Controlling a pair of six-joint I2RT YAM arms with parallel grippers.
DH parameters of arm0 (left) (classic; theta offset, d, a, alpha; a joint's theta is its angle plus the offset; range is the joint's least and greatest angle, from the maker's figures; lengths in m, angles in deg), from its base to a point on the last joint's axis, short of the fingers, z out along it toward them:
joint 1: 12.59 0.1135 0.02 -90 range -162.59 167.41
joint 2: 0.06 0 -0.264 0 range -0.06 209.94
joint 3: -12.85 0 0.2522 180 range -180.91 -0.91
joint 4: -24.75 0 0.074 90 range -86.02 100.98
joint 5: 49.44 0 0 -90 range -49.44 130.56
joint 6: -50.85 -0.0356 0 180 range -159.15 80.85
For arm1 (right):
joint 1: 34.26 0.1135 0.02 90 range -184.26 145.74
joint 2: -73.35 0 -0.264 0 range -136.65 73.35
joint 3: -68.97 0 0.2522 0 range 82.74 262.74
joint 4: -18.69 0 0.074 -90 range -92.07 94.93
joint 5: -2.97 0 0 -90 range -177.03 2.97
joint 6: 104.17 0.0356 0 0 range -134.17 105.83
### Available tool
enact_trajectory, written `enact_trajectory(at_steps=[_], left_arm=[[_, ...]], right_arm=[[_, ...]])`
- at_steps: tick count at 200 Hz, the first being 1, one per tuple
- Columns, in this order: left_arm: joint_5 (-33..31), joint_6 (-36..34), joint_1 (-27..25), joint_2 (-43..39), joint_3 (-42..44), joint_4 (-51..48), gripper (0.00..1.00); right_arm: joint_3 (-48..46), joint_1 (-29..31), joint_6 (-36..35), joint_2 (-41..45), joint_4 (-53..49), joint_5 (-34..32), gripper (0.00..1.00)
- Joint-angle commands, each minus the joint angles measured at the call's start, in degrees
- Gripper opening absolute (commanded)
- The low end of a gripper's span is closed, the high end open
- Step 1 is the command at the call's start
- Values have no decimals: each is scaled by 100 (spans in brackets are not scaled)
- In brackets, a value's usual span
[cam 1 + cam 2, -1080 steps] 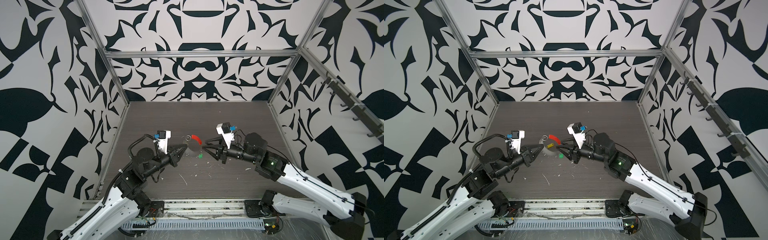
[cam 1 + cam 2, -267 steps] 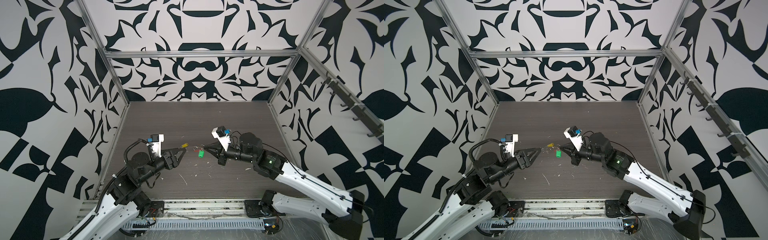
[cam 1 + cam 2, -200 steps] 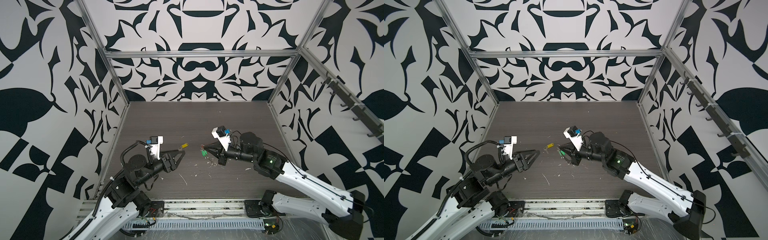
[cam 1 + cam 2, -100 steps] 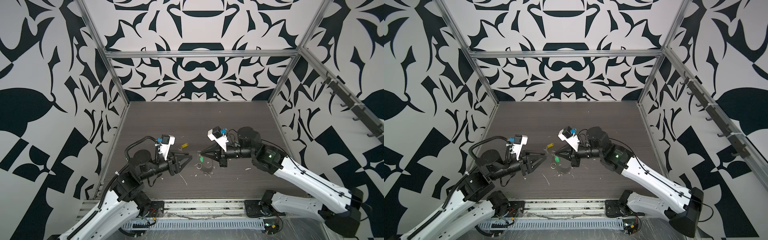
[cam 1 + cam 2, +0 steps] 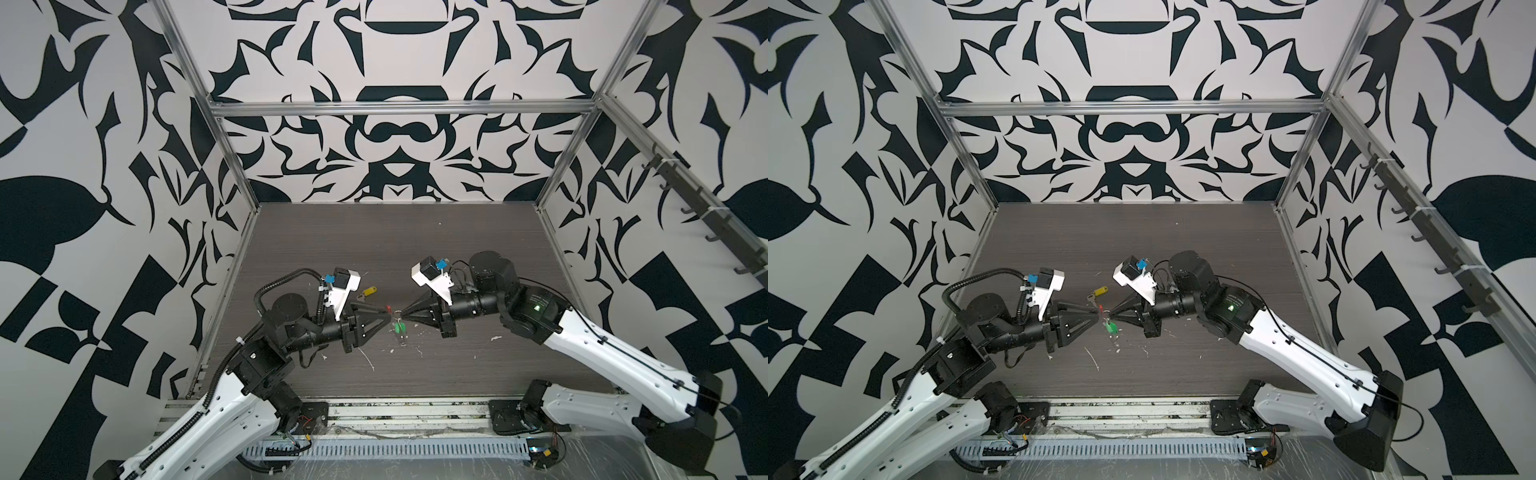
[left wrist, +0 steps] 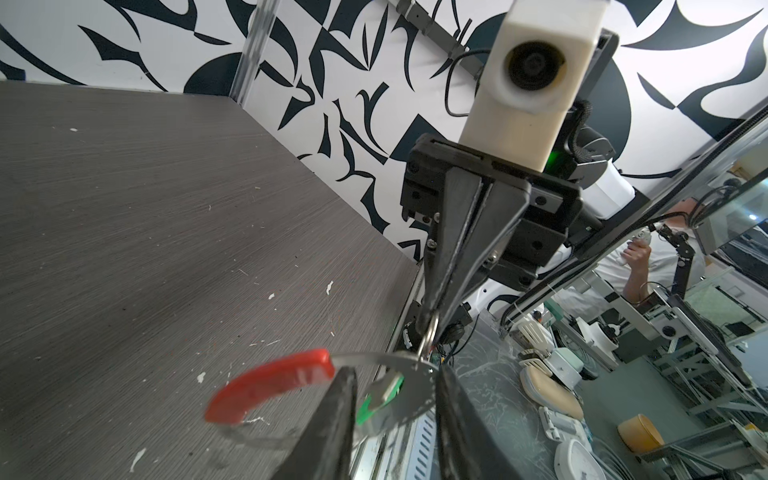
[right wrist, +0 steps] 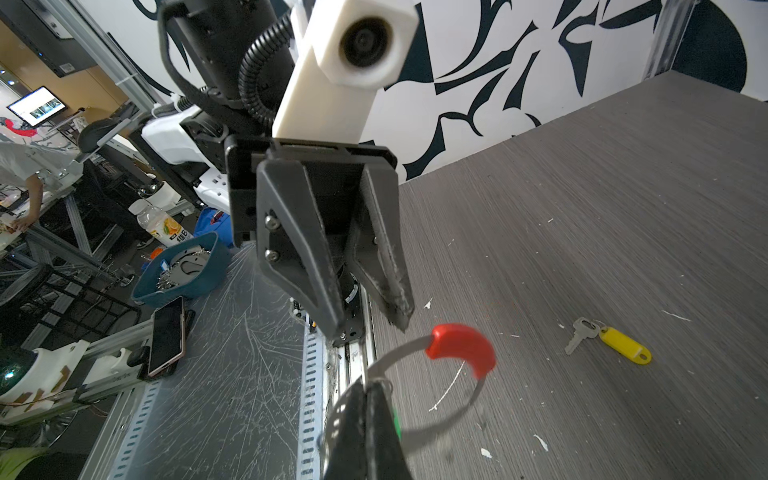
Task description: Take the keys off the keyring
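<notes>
The keyring (image 6: 270, 384), a thin wire loop with a curved red sleeve, hangs in the air above the middle of the bench (image 5: 374, 241), sleeve toward the far edge. The right gripper (image 6: 430, 322) is pinched shut on the small silver ring (image 6: 430, 338) of the green tag (image 6: 374, 405), which dangles with its long axis downward. The left gripper (image 7: 370, 328) is partly open, its fingers astride the wire and not clamping it. The yellow tag (image 5: 368, 291) lies on the bench behind them, pointing toward the far right corner.

Two keys: yellow key (image 5: 368, 291), green key (image 5: 400, 328). One keyring (image 7: 461, 347). One table (image 5: 374, 241).
</notes>
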Motion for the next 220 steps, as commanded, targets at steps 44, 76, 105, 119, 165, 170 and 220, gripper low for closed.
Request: enact_trajectory(at_steps=[44, 76, 105, 119, 165, 170, 220], left_arm=[[340, -92, 6, 158, -244, 342, 23], [401, -45, 7, 235, -246, 416, 18], [419, -26, 7, 281, -240, 483, 12], [424, -18, 7, 306, -236, 515, 10], [395, 117, 7, 396, -147, 793, 0], [348, 143, 7, 394, -118, 840, 0], [-337, 521, 7, -60, 496, 1916, 0]], right_arm=[[139, -17, 92, 30, 242, 167, 0], [122, -19, 114, -16, 275, 155, 0], [122, -18, 132, -59, 304, 168, 0], [124, -17, 149, -69, 320, 156, 0], [104, -18, 266, -91, 436, 89, 0], [96, -18, 295, -83, 474, 64, 0], [-267, -18, 774, 299, 1329, -429, 17]])
